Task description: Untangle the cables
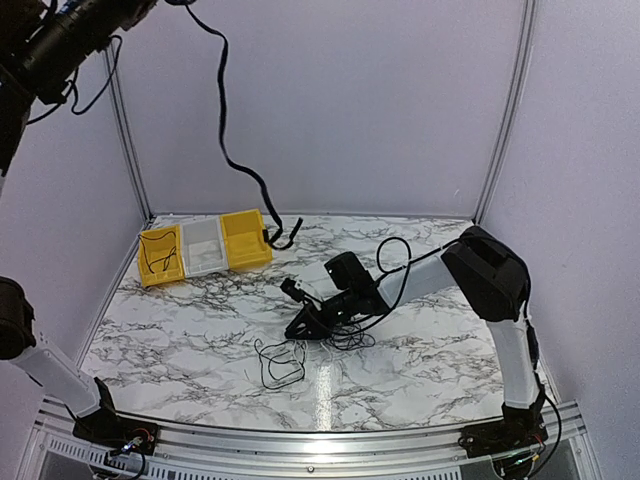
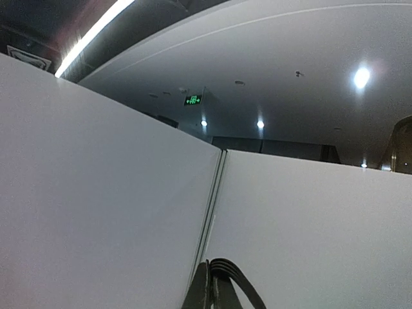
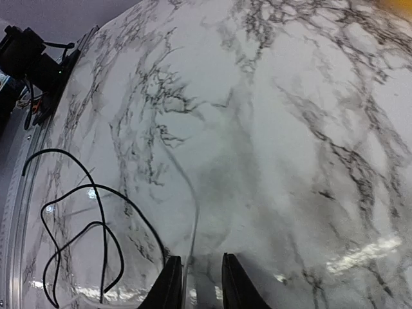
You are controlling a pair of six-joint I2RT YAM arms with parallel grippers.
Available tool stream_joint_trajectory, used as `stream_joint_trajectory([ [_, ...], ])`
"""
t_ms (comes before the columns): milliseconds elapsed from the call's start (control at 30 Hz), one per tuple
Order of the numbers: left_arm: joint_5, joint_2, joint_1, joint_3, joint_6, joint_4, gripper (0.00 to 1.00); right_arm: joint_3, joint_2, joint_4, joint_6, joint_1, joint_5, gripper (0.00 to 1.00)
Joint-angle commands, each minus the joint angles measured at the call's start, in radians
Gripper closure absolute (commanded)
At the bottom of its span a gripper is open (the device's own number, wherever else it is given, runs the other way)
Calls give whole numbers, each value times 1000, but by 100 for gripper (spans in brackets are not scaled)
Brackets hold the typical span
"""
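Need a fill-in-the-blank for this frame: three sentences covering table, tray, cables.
The loose thin black cable loop lies on the ___-patterned tabletop. The three-bin plastic tray has one white bin between two ___ bins. The tray's left bin holds a coiled thin cable coloured ___.
Missing words: marble; yellow; black.

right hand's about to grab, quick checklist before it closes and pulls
1. white cable inside the gap of the right hand: ok, it runs between the fingers.
2. Right hand shut on it: not ok, jaws apart.
3. black loops clear of that hand: ok, lying off to one side.
4. left hand gripping the hanging black cable: ok, shut, cable held high.
5. White cable free of other cables beyond the hand: cannot tell.
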Motion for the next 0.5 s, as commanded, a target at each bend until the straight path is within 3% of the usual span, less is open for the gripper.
stream_joint_trajectory([
  [0, -97, -27, -4, 44, 101, 32, 100, -14, -8, -88, -10, -86, 86, 77],
  [233, -287, -147, -3, -241, 226, 20, 100, 4, -145, -292, -171, -137, 90, 76],
  [467, -463, -239, 33, -477, 268, -14, 100, -77, -417, -443, -337, -144, 155, 62],
])
